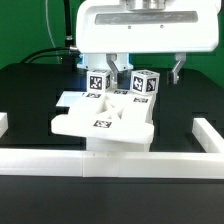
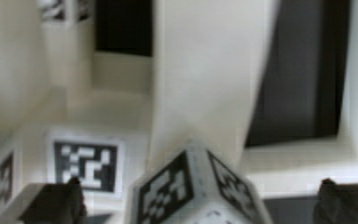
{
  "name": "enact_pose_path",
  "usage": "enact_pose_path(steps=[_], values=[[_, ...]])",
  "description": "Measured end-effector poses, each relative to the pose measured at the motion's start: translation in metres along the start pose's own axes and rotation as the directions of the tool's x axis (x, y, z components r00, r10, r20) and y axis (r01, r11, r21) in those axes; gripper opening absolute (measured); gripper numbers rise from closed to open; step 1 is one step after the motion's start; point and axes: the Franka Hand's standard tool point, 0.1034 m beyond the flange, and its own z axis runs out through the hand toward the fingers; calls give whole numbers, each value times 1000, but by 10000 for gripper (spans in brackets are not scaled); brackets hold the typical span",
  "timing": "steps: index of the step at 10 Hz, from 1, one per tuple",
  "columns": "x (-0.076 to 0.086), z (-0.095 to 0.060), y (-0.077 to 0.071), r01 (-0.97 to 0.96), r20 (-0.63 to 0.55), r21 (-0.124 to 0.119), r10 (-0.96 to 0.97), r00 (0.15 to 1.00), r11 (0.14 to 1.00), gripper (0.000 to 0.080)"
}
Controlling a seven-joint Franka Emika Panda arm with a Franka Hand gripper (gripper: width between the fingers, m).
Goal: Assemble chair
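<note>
One pincer [image 1: 146,72] hangs over the black counter [image 1: 30,85], its two dark fingers spread wide with nothing gripped between them; in the wrist view both fingertips [image 2: 44,201] show as dark blurred tips apart from each other, and a tagged part stands in the gap without either one clearly touching it. Directly below the pincer sits the chair [image 1: 105,118], a single cluster of matte white parts resting on the counter. In it I count one flat slab [image 1: 85,122] lying on a white block, and two upright posts, each topped with black-and-white marker tags: one post [image 1: 97,83] just beside the pincer toward the exterior view's left, and the other post [image 1: 145,85] right under the open fingers. The wrist view shows four tags near the fingertips, one flat on a white face [image 2: 89,164], one at the left edge and two on the corner of the post [image 2: 190,185]. A low white border wall [image 1: 110,160] runs along the counter edge, well apart from the pincer, on the camera's side of the chair.
</note>
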Motion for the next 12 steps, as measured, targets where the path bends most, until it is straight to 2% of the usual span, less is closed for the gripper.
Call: enact_pose_path(steps=[2,4,5,6,7,9,11,12], values=[[0,0,6,237,25,8,-237,971,971,649],[-2,1,6,373,40,14,-374,927,928,649],[-2,1,7,383,40,14,-383,923,924,522],[-2,1,7,369,40,14,-369,929,929,384],[-2,1,7,346,41,13,-347,937,938,284],[-2,1,6,304,37,14,-304,952,953,284],[-1,2,0,-58,2,1,58,998,998,284],[-1,2,0,-80,1,2,80,997,997,284]])
